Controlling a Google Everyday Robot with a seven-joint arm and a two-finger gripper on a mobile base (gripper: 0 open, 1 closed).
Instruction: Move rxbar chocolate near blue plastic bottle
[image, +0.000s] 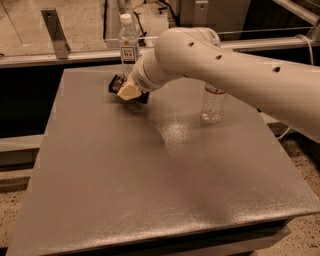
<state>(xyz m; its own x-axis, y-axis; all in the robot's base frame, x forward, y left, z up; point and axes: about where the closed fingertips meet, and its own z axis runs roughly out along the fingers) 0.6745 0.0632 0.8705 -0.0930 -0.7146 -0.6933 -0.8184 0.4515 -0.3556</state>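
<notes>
The blue plastic bottle (129, 42) stands upright at the table's far edge, slim and clear with a white cap and a white-and-dark label. My gripper (127, 91) is just in front of it, low over the table, shut on the rxbar chocolate (118, 84). The bar's black ends show on both sides of the cream fingertips (129, 91); the middle is hidden by the gripper. The bar is a short way in front of the bottle's base.
A wider ribbed clear bottle (213, 104) with a red-blue band stands right of centre, partly hidden by my arm. The grey table (150, 180) stretches toward the camera. A metal rail and a bracket (55, 32) lie beyond the far edge.
</notes>
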